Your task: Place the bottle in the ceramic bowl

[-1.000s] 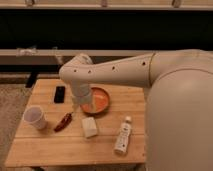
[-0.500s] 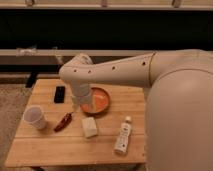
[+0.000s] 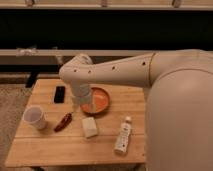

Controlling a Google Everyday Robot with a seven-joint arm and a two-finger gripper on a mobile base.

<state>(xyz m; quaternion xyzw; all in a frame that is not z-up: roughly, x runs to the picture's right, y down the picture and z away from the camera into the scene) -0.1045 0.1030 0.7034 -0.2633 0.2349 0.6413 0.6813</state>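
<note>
The small white bottle [image 3: 122, 136] lies on its side on the wooden table [image 3: 45, 147], near the front right, cap pointing away. The shallow orange ceramic bowl [image 3: 98, 100] sits at the table's middle back. My arm reaches in from the right and bends down over the bowl's left edge. My gripper [image 3: 78, 105] hangs at the bowl's left rim, well apart from the bottle. It holds nothing that I can see.
A white cup [image 3: 34, 118] stands at the front left. A red chili pepper [image 3: 63, 122] lies beside it. A white rectangular block [image 3: 90, 126] lies in front of the bowl. A black phone [image 3: 59, 94] lies at the back left.
</note>
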